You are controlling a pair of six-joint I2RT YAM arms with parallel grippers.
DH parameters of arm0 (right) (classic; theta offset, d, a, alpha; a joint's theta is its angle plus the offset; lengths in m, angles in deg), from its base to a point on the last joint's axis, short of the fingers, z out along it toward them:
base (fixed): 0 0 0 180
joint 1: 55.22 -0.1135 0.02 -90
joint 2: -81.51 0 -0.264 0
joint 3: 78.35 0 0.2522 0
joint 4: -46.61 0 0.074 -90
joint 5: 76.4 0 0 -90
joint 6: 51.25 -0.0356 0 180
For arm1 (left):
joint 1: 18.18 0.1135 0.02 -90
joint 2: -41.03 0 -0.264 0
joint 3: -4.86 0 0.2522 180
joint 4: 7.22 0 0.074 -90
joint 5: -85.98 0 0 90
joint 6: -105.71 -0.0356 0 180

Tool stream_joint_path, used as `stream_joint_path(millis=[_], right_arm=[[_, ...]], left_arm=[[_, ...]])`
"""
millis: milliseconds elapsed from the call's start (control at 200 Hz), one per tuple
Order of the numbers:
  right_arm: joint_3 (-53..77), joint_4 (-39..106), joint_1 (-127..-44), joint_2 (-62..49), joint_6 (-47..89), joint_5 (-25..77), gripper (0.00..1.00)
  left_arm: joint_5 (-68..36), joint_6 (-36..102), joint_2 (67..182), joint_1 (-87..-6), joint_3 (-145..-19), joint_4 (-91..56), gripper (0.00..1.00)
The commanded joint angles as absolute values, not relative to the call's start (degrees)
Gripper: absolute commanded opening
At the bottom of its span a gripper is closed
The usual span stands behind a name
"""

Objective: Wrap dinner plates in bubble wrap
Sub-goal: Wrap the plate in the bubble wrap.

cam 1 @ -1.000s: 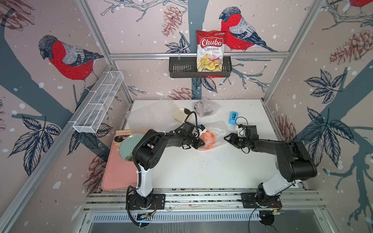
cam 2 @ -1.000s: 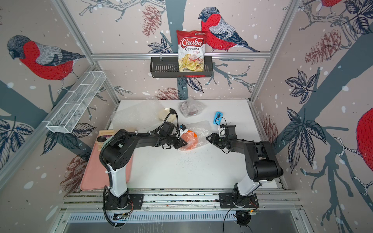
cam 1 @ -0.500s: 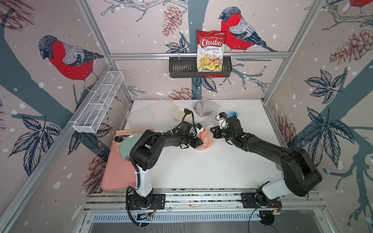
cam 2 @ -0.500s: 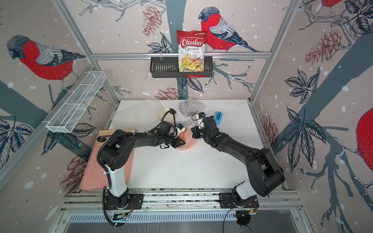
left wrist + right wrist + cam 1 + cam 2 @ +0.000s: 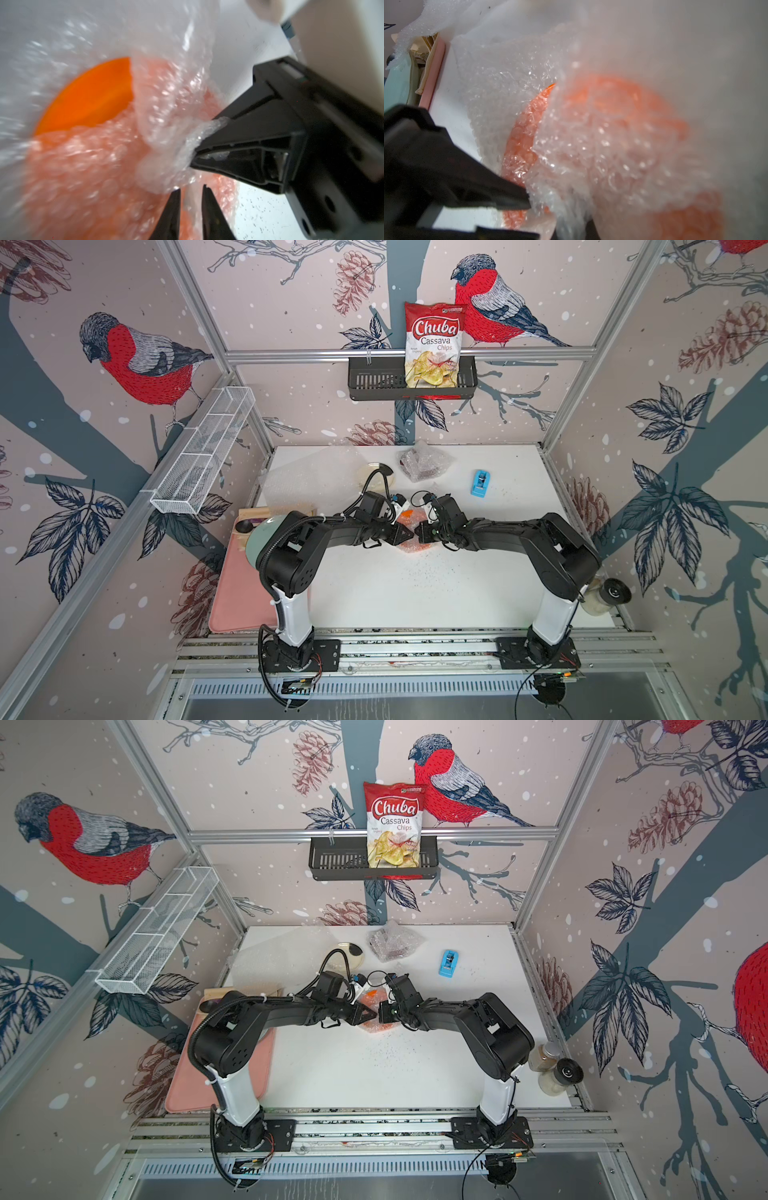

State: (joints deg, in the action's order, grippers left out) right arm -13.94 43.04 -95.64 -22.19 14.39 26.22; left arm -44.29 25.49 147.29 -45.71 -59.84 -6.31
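Note:
The orange dinner plate lies mid-table, mostly covered by crinkled bubble wrap, between both arms in both top views. My right gripper is shut on a bunched fold of that wrap, pulled over the plate. My left gripper sits tip to tip with it, jaws slightly apart over the wrap. In the right wrist view the wrap hides my own jaws. The cream dinner plate lies bare at the back. A dark plate sits bundled in wrap.
A spare bubble wrap sheet lies back left. A pale green plate rests on a pink tray at the left edge. A blue tape dispenser lies back right; two bottles stand front right.
The right gripper swung in from the plate's right side, shut on the wrap and drew it across the plate toward the left gripper. The left gripper's jaws have parted a little.

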Motion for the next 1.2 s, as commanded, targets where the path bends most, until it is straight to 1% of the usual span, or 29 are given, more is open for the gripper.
stream_joint_path(millis=[0, 65, 165, 205, 335, 410, 510, 565, 600, 640, 660, 705, 745, 790, 851, 931, 1016, 1101, 1196], right_arm=[[-16.43, 41.20, -97.40, -21.04, 16.24, 30.70, 0.00], [-16.53, 41.46, -98.63, -21.45, 17.56, 31.13, 0.01], [-17.09, 42.26, -99.73, -22.33, 18.69, 30.43, 0.04], [-17.62, 43.21, -99.77, -22.19, 18.72, 30.77, 0.06], [-20.17, 48.14, -100.04, -20.60, 20.25, 35.02, 0.16], [-20.73, 49.07, -100.17, -20.29, 22.06, 36.70, 0.22], [-21.92, 50.42, -100.44, -19.04, 25.43, 40.12, 0.32], [-22.80, 51.28, -100.57, -17.90, 26.52, 40.07, 0.36], [-23.39, 51.65, -100.30, -17.52, 26.54, 39.58, 0.38], [-23.84, 51.94, -99.82, -16.97, 25.35, 37.29, 0.42], [-24.17, 52.11, -99.32, -16.68, 24.60, 36.48, 0.44], [-24.96, 52.76, -97.92, -15.28, 23.52, 37.12, 0.52], [-25.86, 53.65, -96.88, -12.82, 22.70, 37.13, 0.58], [-26.94, 53.96, -95.82, -9.31, 22.15, 36.30, 0.65], [-27.68, 53.04, -93.83, -4.96, 21.65, 34.17, 0.75], [-29.04, 53.14, -88.41, -2.44, 19.59, 33.96, 0.90], [-28.19, 52.76, -82.11, -4.95, 19.39, 38.14, 0.97], [-24.84, 50.78, -78.45, -10.23, 22.99, 43.02, 1.00], [-18.39, 48.12, -76.72, -18.59, 29.43, 51.09, 0.97]], left_arm=[[-47.95, 31.46, 147.76, -45.28, -58.53, 1.95, 0.43], [-48.11, 34.99, 148.56, -45.27, -58.01, 4.58, 0.50], [-43.77, 41.25, 148.31, -45.60, -55.70, 7.95, 0.63], [-41.97, 42.85, 147.90, -46.09, -54.88, 8.12, 0.66], [-29.44, 45.97, 146.55, -48.59, -52.92, 3.42, 0.68], [-28.32, 48.82, 147.06, -49.06, -52.09, 3.36, 0.69], [-22.56, 49.91, 147.47, -50.83, -53.55, -2.53, 0.69], [-22.88, 50.94, 147.13, -50.97, -52.83, -2.02, 0.69], [-23.76, 51.22, 146.88, -51.05, -52.27, -1.42, 0.65], [-24.17, 51.10, 146.62, -51.26, -51.69, -1.08, 0.56], [-23.89, 50.90, 146.51, -51.50, -51.47, -1.16, 0.51], [-22.83, 50.47, 146.49, -51.86, -50.81, -1.71, 0.34], [-22.74, 49.96, 146.81, -51.92, -49.97, -1.75, 0.25], [-22.77, 49.19, 147.38, -51.90, -49.31, -1.78, 0.18], [-23.02, 47.78, 148.22, -51.93, -49.32, -2.65, 0.12], [-23.00, 46.50, 148.70, -51.94, -49.96, -3.95, 0.08], [-23.20, 45.74, 148.39, -51.98, -50.43, -4.28, 0.06], [-23.60, 45.09, 148.08, -51.95, -51.04, -4.50, 0.06], [-23.94, 44.23, 148.55, -52.02, -51.85, -5.00, 0.06]])
